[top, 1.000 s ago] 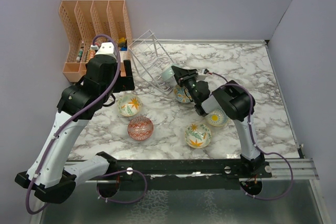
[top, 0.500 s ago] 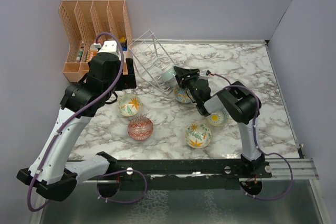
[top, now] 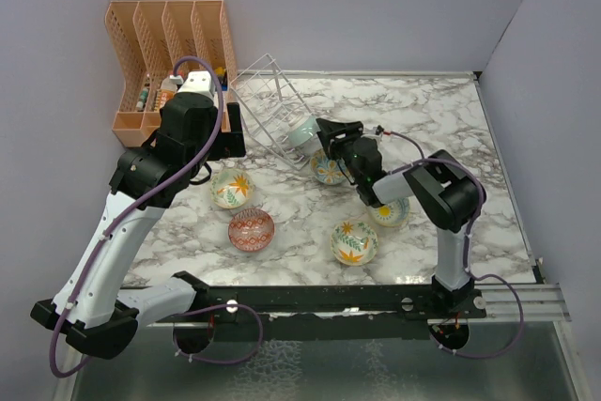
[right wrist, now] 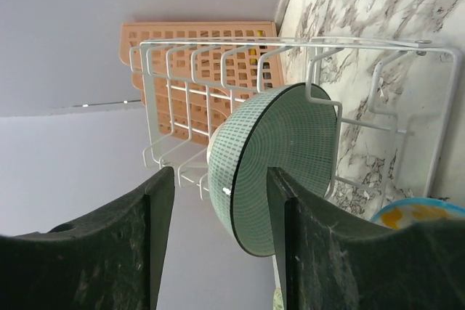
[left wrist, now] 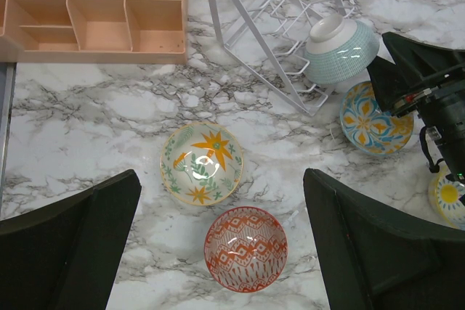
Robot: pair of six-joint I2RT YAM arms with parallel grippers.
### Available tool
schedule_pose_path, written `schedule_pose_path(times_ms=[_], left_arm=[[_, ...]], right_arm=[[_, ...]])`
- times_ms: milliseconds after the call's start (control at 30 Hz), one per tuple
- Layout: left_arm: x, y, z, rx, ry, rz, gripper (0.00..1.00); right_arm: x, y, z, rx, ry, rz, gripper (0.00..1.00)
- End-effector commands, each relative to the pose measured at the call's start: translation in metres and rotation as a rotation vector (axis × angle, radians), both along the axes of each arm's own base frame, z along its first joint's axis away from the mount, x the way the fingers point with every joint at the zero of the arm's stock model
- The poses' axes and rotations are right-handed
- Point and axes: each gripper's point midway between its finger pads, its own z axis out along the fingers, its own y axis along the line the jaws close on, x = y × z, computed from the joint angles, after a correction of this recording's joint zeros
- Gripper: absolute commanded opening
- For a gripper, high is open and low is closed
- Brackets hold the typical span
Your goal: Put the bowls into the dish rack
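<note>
From above, the teal bowl (top: pixel 301 132) stands on edge in the wire dish rack (top: pixel 272 105) at its near-right end, while the left wrist view shows the left end effector (left wrist: pixel 221 177) spread wide above a leaf-print bowl (left wrist: pixel 201 162) and a red-patterned bowl (left wrist: pixel 245 249), and the right wrist view shows the right end effector (right wrist: pixel 220 172) parted, just beside the teal bowl.

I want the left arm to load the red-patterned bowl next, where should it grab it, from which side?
Probably the rim of the red-patterned bowl, from straight above, one finger inside, one outside. It sits upright, mouth up, so only the rim can be pinched; pick the side away from the orange-flower bowl.
</note>
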Motion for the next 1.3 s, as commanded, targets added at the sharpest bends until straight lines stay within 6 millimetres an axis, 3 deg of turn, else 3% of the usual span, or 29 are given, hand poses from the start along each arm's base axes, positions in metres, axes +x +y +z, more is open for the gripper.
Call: schedule_pose_path(times_ms=[0,233,400,500,667,700,767,867,967,1100,1267], left_arm=[[0.002,-0.004,0.013,-0.024,-0.041,-0.016,0.98],[0.002,0.0,0.016,-0.013,-0.057,0.0,0.99],[0.004,0.002,0.017,-0.014,-0.068,0.012,0.99],[0.005,0.003,0.02,-0.021,-0.081,0.023,0.99],[0.004,0.007,0.024,-0.017,-0.1,0.039,0.99],[0.004,0.009,0.024,-0.013,-0.102,0.046,0.99],[0.003,0.013,0.025,-0.009,-0.109,0.065,0.99],[0.001,0.019,0.032,-0.02,-0.125,0.1,0.99],[-0.003,0.025,0.044,-0.034,-0.148,0.13,0.99],[-0.01,0.034,0.054,-0.039,-0.169,0.159,0.99],[-0.023,0.044,0.056,-0.054,-0.173,0.184,0.99]], right_arm=[[-0.004,-0.01,0.015,-0.048,0.002,-0.016,0.54],[-0.034,-0.016,0.041,-0.172,0.005,0.06,0.56],[-0.063,-0.024,0.048,-0.331,0.072,0.141,0.59],[-0.084,-0.034,0.041,-0.479,0.158,0.202,0.62],[-0.107,-0.048,0.049,-0.757,0.203,0.326,0.65],[-0.106,-0.045,0.061,-0.812,0.174,0.368,0.65],[-0.112,-0.042,0.063,-0.924,0.163,0.475,0.66],[-0.123,-0.029,0.068,-1.029,0.102,0.62,0.65],[-0.145,-0.003,0.07,-1.122,0.016,0.752,0.65],[-0.191,0.049,0.068,-1.231,-0.121,0.921,0.65],[-0.242,0.112,0.062,-1.249,-0.304,1.104,0.65]])
